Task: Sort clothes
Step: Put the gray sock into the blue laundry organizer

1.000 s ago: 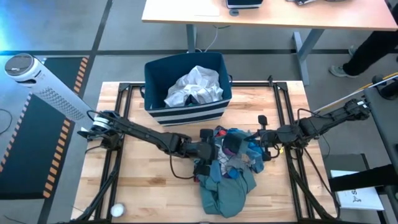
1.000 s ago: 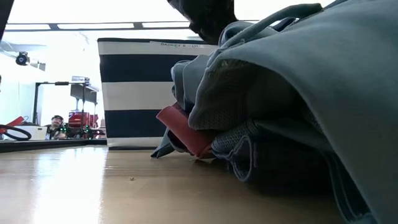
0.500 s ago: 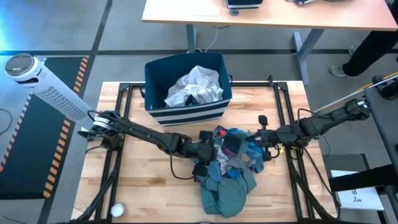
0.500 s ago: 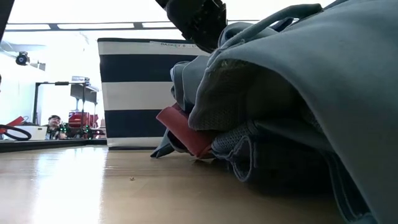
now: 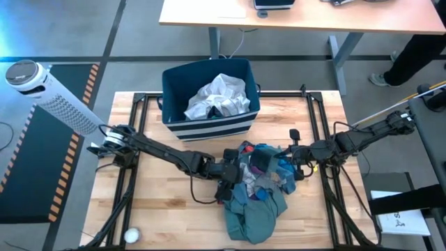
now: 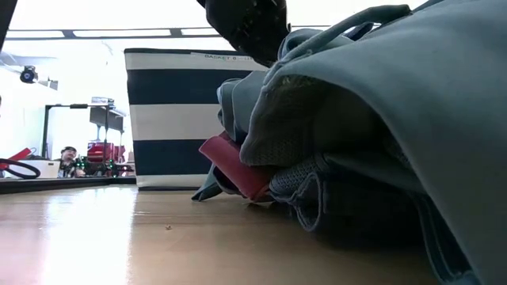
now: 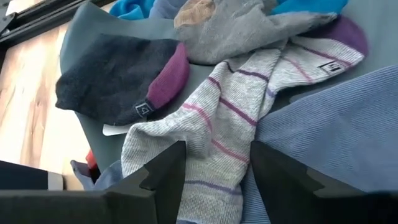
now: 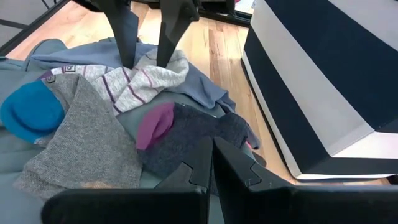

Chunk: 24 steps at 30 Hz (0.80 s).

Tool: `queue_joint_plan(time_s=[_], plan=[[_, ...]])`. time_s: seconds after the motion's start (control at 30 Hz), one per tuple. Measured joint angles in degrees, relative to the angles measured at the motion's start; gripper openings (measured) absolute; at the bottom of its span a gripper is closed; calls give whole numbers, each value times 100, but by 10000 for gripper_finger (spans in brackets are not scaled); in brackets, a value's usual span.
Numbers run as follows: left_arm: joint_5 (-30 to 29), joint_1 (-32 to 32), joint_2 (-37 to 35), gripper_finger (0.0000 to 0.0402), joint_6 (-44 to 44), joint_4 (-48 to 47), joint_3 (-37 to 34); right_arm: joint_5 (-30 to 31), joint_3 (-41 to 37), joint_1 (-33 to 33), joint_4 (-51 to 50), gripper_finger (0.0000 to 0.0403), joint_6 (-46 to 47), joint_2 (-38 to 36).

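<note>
White garment (image 5: 217, 95) binned, pile (image 5: 259, 187) unsorted; left gripper (image 7: 214, 163) spread over striped sock (image 7: 208, 134), right gripper (image 8: 210, 158) pinched empty.

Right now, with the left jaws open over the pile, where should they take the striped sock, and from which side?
Grip the striped sock mid-length, from straight above. It lies flat on top of the pile, running between the left gripper's open jaws, with nothing covering that stretch, so it should lift alone.
</note>
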Motion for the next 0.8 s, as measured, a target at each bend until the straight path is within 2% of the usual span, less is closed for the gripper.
queue_joint_plan(time_s=[0.13,0.27,0.37,0.53,0.8], plan=[[-7,62,128,165,-29,30,-2,0,0,0,0,0,-1,0],[-178,77,200,138,-18,36,-2,0,2,0,0,0,-2,0],[-468,73,190,100,46,29,-4,0,2,0,0,0,-2,0],[-730,80,-39,15,107,40,-3,0,2,0,0,0,-2,0],[-867,60,-236,4,143,-432,645,0,-7,0,-3,0,-1,0]])
